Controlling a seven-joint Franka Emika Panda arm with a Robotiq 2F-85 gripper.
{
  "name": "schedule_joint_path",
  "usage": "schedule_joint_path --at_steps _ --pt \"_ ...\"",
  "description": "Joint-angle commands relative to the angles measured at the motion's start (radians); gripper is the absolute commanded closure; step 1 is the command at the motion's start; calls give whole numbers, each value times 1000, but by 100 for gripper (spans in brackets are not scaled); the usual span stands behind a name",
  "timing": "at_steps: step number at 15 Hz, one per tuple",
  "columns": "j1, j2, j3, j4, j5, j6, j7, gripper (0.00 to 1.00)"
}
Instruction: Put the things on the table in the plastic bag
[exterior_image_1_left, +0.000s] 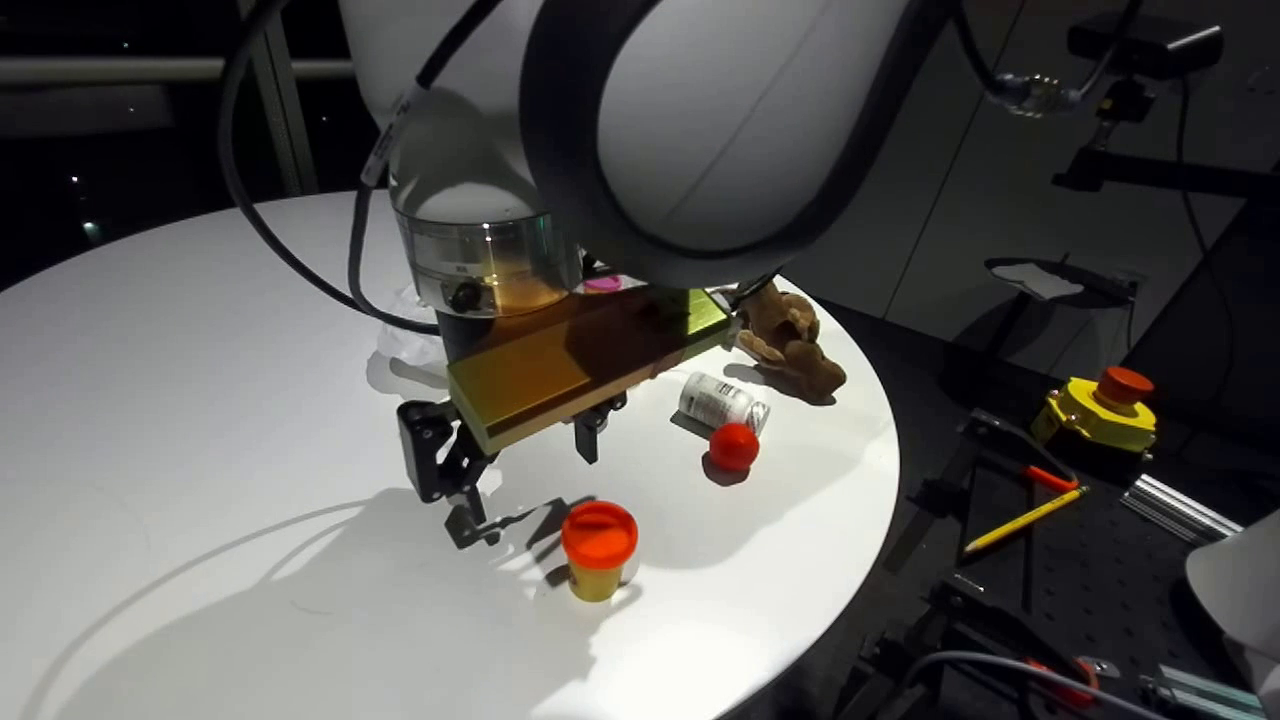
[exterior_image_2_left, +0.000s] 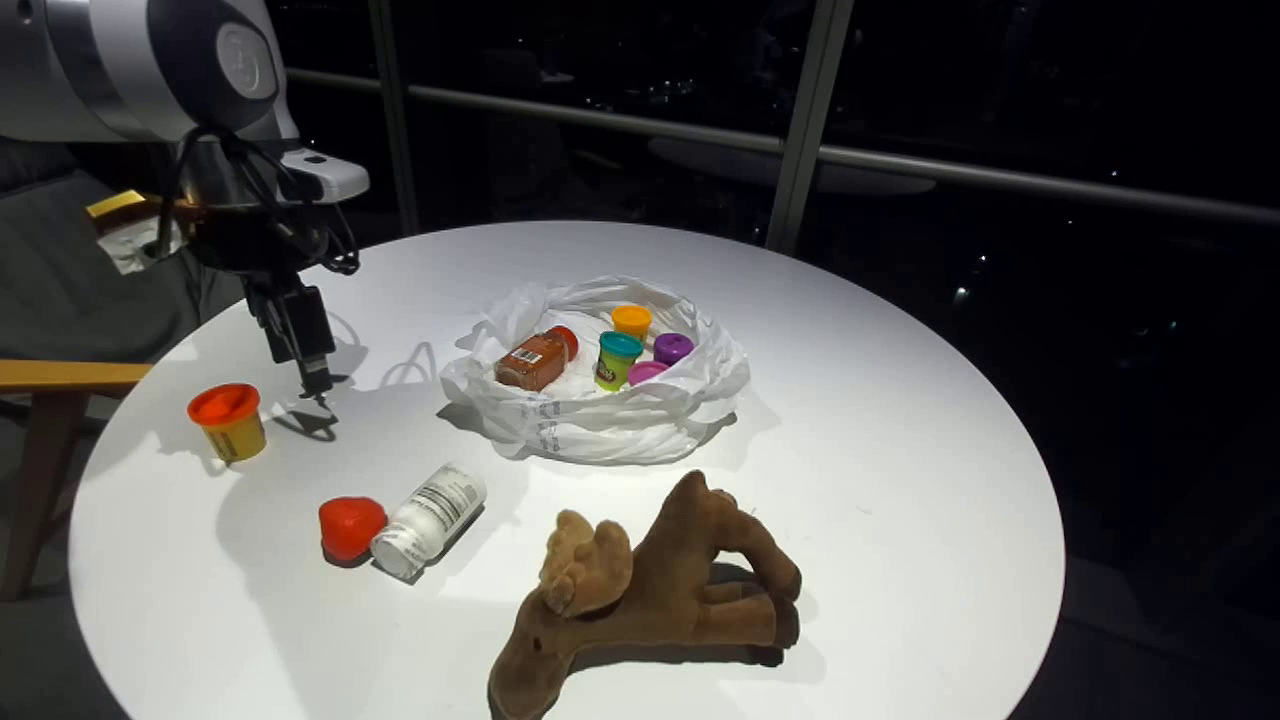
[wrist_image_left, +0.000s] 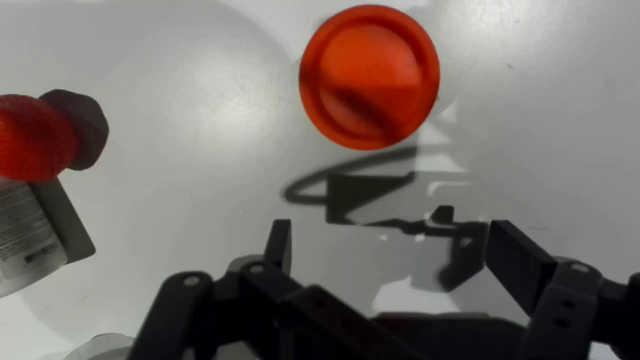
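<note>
Claw (wrist_image_left: 390, 245): gaping empty, hovering near red-lidded yellow jar (exterior_image_1_left: 598, 548); pick-up is seemingly being prepared, calling for centring above, then lowering.

The large round white table (exterior_image_2_left: 900, 500) is looking smooth and faintly glossy; the whitish crinkled plastic bag (exterior_image_2_left: 640, 432) is looking filmy; the brown moose-like plush toy (exterior_image_2_left: 660, 595) is looking matt and fuzzy; the round red-orange plastic lid (wrist_image_left: 370, 75) is looking smooth; the flat gold-coloured metallic bar (exterior_image_1_left: 580, 370) is gleaming.
</note>
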Motion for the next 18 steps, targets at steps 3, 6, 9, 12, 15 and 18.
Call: schedule_joint_path --at_steps 3,6,9,12,15,18 --pt "18 -54 24 -88 96 -4 -64 0" --pt "29 -61 21 -118 112 -5 -57 0" --pt "29 -71 23 -142 129 -6 -61 0" --pt "31 -77 14 -149 126 5 -53 27" --pt "35 -78 -2 -140 109 3 -46 51" --pt "26 -90 -3 -135 112 5 -62 73"
